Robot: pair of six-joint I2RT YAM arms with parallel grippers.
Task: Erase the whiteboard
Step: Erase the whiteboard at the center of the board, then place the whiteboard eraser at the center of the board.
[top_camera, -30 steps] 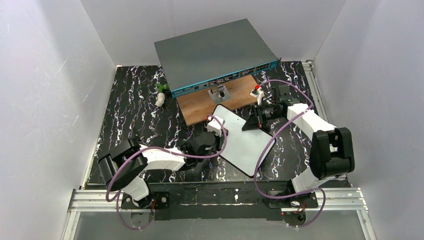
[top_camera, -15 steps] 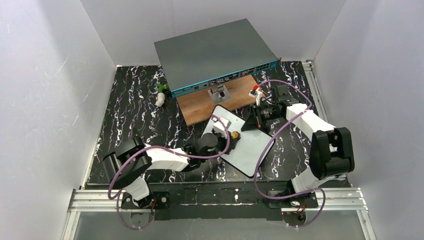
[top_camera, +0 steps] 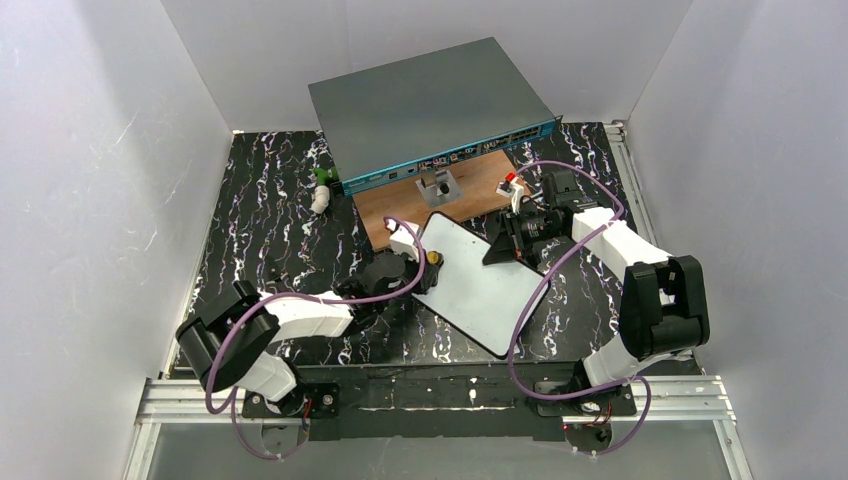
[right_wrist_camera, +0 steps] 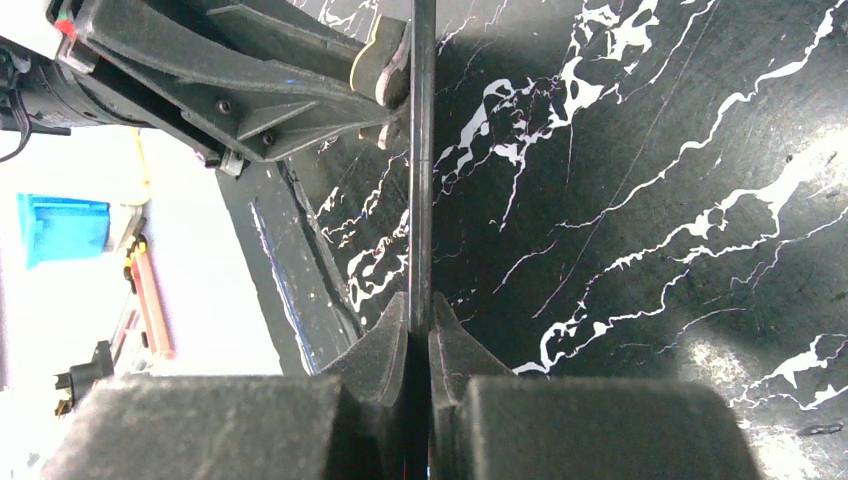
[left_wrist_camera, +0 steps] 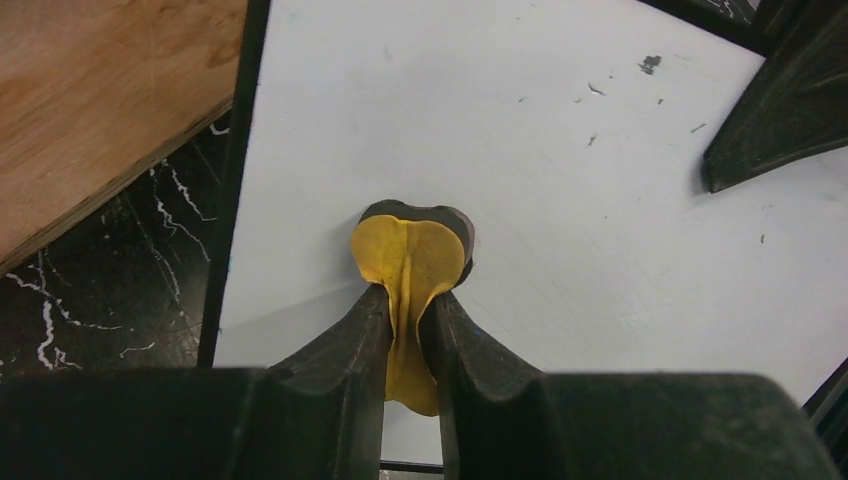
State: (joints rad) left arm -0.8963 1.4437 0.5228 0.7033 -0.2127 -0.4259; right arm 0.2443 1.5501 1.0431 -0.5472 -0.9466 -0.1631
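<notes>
Nearest the arm bases, the left gripper point(top_camera: 432, 262) reaches in from 8 o'clock, its fingers pinching a folded yellow pad point(left_wrist_camera: 410, 255) whose tip presses on the whiteboard point(top_camera: 485, 290). The whiteboard sits at the centre of the desk point(top_camera: 270, 220), with its long axis running from about 10 to 4 o'clock. The pad touches near the board's 10 o'clock edge.

Further out, at the board's 2 o'clock edge, the right gripper point(top_camera: 500, 248) has its jaws pressed together on the thin rim. The right wrist view shows that rim edge-on between its fingers.

The surface reads almost clean. A few dark specks point(left_wrist_camera: 650, 65) show in the left wrist view, close to where the right gripper clamps.

To wipe well, I judge the left arm should keep steady downward pressure and drag the pad in overlapping strokes toward 2 o'clock. It should stop short of the right fingers. The right clamp must hold firm so the board does not skate.

Beyond lie the wooden board point(top_camera: 395, 212) and the grey box point(top_camera: 430, 105) at 12 o'clock.
</notes>
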